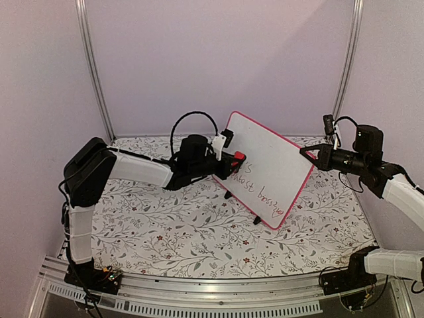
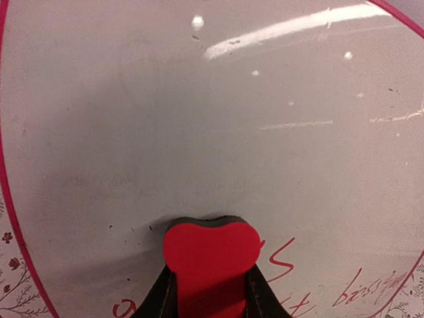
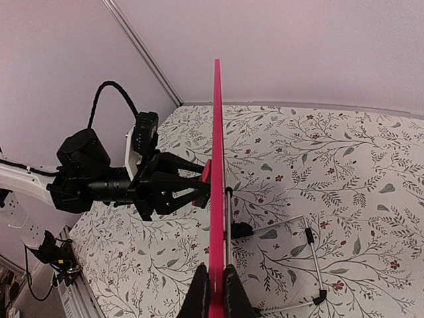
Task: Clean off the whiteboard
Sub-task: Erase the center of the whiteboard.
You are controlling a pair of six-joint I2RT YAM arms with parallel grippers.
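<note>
The whiteboard, white with a red-pink frame, stands tilted on its small black feet on the table. Red handwriting runs along its lower part. My left gripper is shut on a red eraser, which is pressed against the board's left side. In the left wrist view the eraser touches the whiteboard amid the writing. My right gripper is shut on the board's right edge. The right wrist view shows the whiteboard edge-on between its fingers.
A floral cloth covers the table. The board's wire stand spreads out behind it. Metal uprights and pale walls close in the back and sides. The arm bases sit on the rail at the near edge.
</note>
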